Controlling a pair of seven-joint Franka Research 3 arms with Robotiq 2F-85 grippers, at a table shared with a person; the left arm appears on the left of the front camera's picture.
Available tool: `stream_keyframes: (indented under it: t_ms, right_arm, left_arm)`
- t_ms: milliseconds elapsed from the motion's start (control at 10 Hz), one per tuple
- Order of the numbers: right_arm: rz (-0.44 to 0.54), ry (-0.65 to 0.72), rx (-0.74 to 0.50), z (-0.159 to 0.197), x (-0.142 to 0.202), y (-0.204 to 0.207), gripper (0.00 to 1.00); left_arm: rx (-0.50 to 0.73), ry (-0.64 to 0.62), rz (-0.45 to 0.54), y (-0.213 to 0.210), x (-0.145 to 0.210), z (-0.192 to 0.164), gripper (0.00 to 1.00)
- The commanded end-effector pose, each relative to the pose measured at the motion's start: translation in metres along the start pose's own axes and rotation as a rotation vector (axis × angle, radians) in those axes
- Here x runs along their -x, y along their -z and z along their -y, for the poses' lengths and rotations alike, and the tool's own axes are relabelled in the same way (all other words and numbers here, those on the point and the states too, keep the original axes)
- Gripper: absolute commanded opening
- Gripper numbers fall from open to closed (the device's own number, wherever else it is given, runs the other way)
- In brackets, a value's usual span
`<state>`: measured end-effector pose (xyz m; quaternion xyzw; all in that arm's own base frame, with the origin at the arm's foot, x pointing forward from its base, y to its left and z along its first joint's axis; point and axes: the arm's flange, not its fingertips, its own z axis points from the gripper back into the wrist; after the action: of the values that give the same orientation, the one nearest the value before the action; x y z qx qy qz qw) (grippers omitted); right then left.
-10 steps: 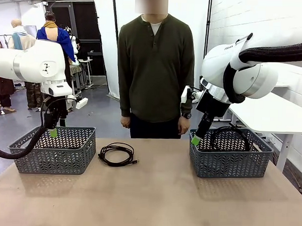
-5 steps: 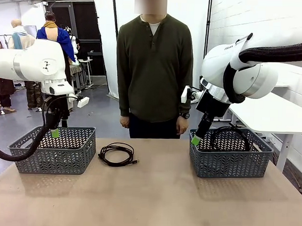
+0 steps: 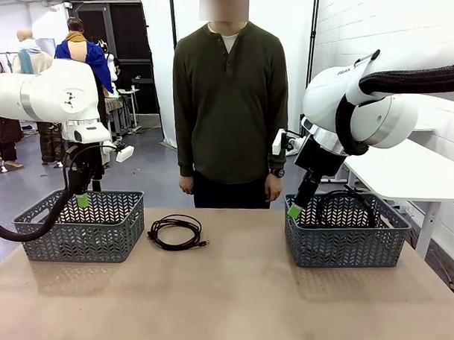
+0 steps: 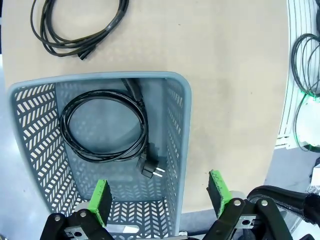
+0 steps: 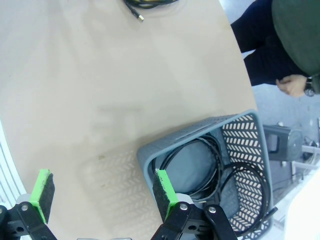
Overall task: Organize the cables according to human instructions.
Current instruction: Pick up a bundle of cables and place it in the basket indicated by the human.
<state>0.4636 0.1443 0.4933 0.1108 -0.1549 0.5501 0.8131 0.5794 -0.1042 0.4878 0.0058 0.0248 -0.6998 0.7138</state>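
Centrally, tan table (image 3: 230, 289) with person (image 3: 229, 110) standing at far edge, arms hanging at sides. Left and right, white robot arms over two grey lattice baskets: left basket (image 3: 79, 243) near left edge, right basket (image 3: 347, 252) near right edge, well apart. Above left basket's far rim, left gripper (image 3: 80, 198) (image 4: 159, 192), jaws spread wide, holding nothing, green pads (image 4: 100, 200) straddling basket's near wall in wrist view. Above right basket's left wall, right gripper (image 3: 294, 210) (image 5: 102, 192), likewise wide open and empty, one pad (image 5: 164, 187) over basket's corner, the other over bare table. Inside left basket, one coiled black cable (image 4: 102, 127) lying flat, plug (image 4: 151, 167) toward gripper. Inside right basket, black cables (image 5: 210, 175) (image 3: 345, 204) in overlapping loops, one loop rising above rim; exact count cannot be told. Between baskets, nearer left one, loose coil (image 3: 176, 232) (image 4: 75, 30) flat on table, apart from both baskets.
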Motion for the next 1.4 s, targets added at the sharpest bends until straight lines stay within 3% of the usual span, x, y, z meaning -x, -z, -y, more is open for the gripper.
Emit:
stream_keyframes:
  t_ms: [0, 200, 700, 1100, 1300]
  right_arm:
    - [-0.001, 0.005, 0.001, -0.001, 0.000, 0.000, 1.00]
    - [-0.001, 0.005, 0.001, -0.001, 0.000, 0.000, 1.00]
    - [-0.001, 0.005, 0.001, -0.001, 0.000, 0.000, 1.00]
    - [-0.001, 0.005, 0.001, -0.001, 0.000, 0.000, 1.00]
    - [-0.001, 0.005, 0.001, -0.001, 0.000, 0.000, 1.00]
  left_arm:
    - [-0.015, 0.004, -0.016, -0.001, 0.002, -0.002, 1.00]
    - [0.000, 0.000, 0.000, 0.000, 0.000, 0.000, 1.00]
    - [-0.105, -0.190, 0.079, -0.014, -0.044, 0.038, 1.00]
    - [-0.148, -0.268, 0.301, -0.007, -0.071, 0.085, 1.00]
    - [-0.144, -0.276, 0.346, 0.005, -0.080, 0.103, 1.00]
